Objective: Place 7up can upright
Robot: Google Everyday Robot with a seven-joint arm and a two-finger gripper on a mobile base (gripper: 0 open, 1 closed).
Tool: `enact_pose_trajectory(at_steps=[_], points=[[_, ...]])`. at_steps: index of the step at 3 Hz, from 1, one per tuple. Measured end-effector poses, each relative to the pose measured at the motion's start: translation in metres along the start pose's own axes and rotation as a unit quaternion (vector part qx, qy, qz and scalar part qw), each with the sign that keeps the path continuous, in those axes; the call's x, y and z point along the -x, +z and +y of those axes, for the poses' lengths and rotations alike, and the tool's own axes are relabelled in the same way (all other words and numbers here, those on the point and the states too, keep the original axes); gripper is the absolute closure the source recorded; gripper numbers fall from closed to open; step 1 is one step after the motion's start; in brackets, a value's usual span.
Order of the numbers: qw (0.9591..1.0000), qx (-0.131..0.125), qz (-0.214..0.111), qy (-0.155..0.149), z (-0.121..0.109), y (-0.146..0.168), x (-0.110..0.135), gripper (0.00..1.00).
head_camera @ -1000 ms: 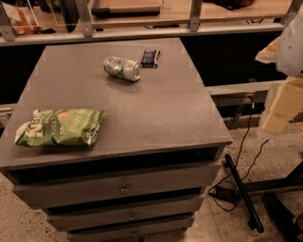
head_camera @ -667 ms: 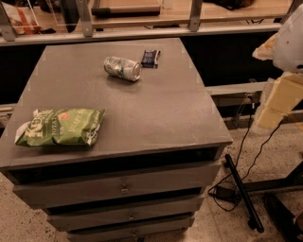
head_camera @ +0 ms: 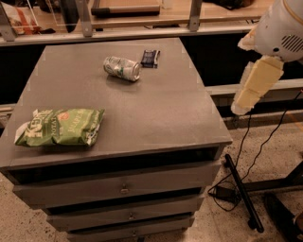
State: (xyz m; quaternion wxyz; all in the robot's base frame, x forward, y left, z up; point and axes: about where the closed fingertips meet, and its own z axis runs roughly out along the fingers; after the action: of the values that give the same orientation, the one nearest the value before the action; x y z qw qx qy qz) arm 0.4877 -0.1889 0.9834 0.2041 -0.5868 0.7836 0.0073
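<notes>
The 7up can (head_camera: 121, 68), silver and green and slightly dented, lies on its side on the far middle of the grey cabinet top (head_camera: 142, 113), its silver end facing right. My gripper itself is in view. My arm shows too: a white joint (head_camera: 284, 28) and the gripper's cream fingers (head_camera: 255, 85) hang beyond the cabinet's right edge, well apart from the can.
A small dark flat packet (head_camera: 150, 57) lies just right of the can. A green crisp bag (head_camera: 59, 127) lies at the front left. The cabinet has drawers (head_camera: 123, 189) below. Black cables and a stand (head_camera: 241, 189) lie on the floor at right. A railing and shelf (head_camera: 142, 14) run behind.
My arm has swung left into view, closer to the cabinet's right side. The can, packet and bag have not moved.
</notes>
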Motion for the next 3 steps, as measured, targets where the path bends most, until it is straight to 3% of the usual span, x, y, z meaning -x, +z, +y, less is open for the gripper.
enact_pose_trajectory(at_steps=[1,2,3], points=[[0.9995,0.011,-0.024,0.019,-0.034,0.020,0.025,0.00],[0.9964,0.016,-0.065,0.052,-0.090,0.053,0.072,0.00],[0.9959,0.017,-0.070,0.054,-0.090,0.056,0.075,0.00]])
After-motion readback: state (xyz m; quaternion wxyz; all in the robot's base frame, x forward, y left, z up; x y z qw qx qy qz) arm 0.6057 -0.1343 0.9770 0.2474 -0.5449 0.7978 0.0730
